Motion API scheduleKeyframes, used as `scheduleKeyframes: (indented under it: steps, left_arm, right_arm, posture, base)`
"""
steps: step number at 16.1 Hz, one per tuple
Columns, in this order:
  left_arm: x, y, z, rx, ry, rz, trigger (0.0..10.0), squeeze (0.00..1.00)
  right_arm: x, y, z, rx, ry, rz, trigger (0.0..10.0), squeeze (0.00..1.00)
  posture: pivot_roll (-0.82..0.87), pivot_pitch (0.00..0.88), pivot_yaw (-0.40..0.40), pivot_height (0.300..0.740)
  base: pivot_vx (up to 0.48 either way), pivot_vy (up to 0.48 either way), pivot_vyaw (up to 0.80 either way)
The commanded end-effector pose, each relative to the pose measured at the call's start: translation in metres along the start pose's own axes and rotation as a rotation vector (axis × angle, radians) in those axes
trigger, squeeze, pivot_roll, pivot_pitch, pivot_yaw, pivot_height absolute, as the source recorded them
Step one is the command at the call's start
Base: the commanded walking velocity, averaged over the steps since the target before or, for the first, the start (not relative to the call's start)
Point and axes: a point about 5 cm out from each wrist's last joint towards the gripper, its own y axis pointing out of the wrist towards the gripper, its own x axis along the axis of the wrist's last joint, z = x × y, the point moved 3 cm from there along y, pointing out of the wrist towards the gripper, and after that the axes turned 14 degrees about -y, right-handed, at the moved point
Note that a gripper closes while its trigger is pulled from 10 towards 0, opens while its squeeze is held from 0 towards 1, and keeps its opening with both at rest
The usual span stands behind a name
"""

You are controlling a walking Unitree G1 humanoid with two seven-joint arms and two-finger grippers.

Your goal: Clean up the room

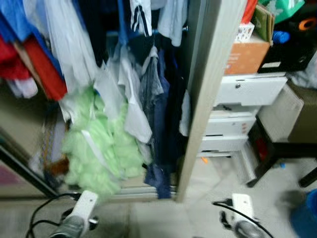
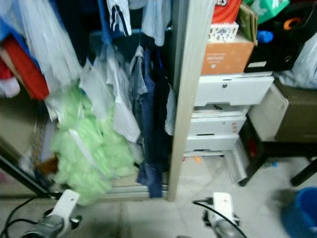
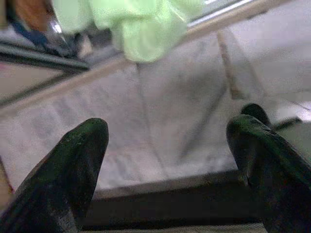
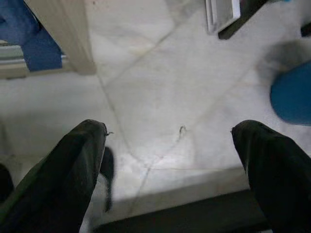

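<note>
Hanging low at bottom left of the head view, left gripper spreading wide, black fingers far apart, gripping nothing, pointing at pale marble floor; hanging low at bottom right, right gripper likewise gaping wide, clutching nothing, hovering over the same floor with a thin scrap lying between the fingers; showing at the lower right edge, blue bin; spilling toward the floor at lower left centre, light green fluffy garment, bulging out of the open wardrobe, touching nothing of either gripper; drooping just right of it, dark blue clothes reaching the wardrobe track; hanging above at upper left, white shirts, red garment and blue garment; running upright through centre frame, beige wardrobe frame post; sitting right of the post at mid right, white drawer unit; resting on top of the drawers at upper right, orange cardboard box; standing at far right, beige box on a black stand.
</note>
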Motion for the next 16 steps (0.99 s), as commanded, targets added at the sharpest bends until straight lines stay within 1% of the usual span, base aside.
scheduleKeyframes:
  steps: [1,4,7,9,10,11,12,14,15,16]
  left_arm:
    - [0.007,0.0,-0.001,-0.008,0.01,-0.022,10.0,0.0]
    - [0.007,0.0,-0.002,-0.007,0.009,-0.022,10.0,0.0]
    - [0.008,0.001,0.0,0.004,0.011,-0.023,10.0,0.0]
    - [0.01,0.001,0.002,0.023,-0.005,-0.034,10.0,0.0]
    - [0.016,0.0,0.008,0.06,-0.006,-0.057,10.0,0.0]
    - [0.018,0.0,0.011,0.074,-0.02,-0.069,10.0,0.0]
    - [0.021,-0.001,0.016,0.092,-0.045,-0.091,10.0,0.0]
    - [0.025,-0.001,0.021,0.11,-0.077,-0.122,10.0,0.0]
    - [0.028,-0.005,0.036,0.133,-0.152,-0.18,10.0,0.0]
    - [0.041,-0.012,0.056,0.12,-0.294,-0.317,10.0,0.0]
  right_arm:
    - [0.008,0.001,-0.001,0.0,0.004,-0.021,10.0,0.0]
    - [0.008,0.001,0.001,0.001,-0.002,-0.024,10.0,0.0]
    - [0.011,0.001,0.001,-0.002,-0.005,-0.035,10.0,0.0]
    - [0.014,0.002,-0.002,-0.009,0.005,-0.047,10.0,0.0]
    - [0.025,0.003,-0.012,-0.028,0.019,-0.085,10.0,0.0]
    - [0.034,0.004,-0.019,-0.044,0.035,-0.121,10.0,0.0]
    - [0.051,0.004,-0.028,-0.066,0.05,-0.183,10.0,0.0]
    - [0.067,0.004,-0.034,-0.084,0.053,-0.247,10.0,0.0]
    - [0.089,0.001,-0.04,-0.102,0.05,-0.339,10.0,0.0]
    - [0.122,-0.007,-0.046,-0.135,0.028,-0.487,10.0,0.0]
  posture:
    - [-0.05,0.0,0.025,0.74]
    - [-0.04,0.0,0.023,0.74]
    - [-0.03,0.0,0.021,0.74]
    - [-0.03,0.0,0.018,0.74]
    - [0.0,0.0,0.016,0.74]
    - [0.0,0.0,0.009,0.74]
    - [0.0,0.0,0.009,0.74]
    - [-0.01,0.0,0.009,0.74]
    - [-0.01,0.0,-0.002,0.74]
    - [-0.01,0.0,-0.01,0.74]
  base:
    - [0.262,0.401,0.0]
    - [0.26,0.404,0.0]
    - [0.0,0.425,0.0]
    - [0.0,0.398,0.0]
    - [0.0,0.0,0.0]
    - [0.0,0.0,0.0]
    - [0.0,0.0,0.0]
    - [0.0,0.0,0.0]
    - [0.0,0.0,0.0]
    - [0.0,0.0,0.0]
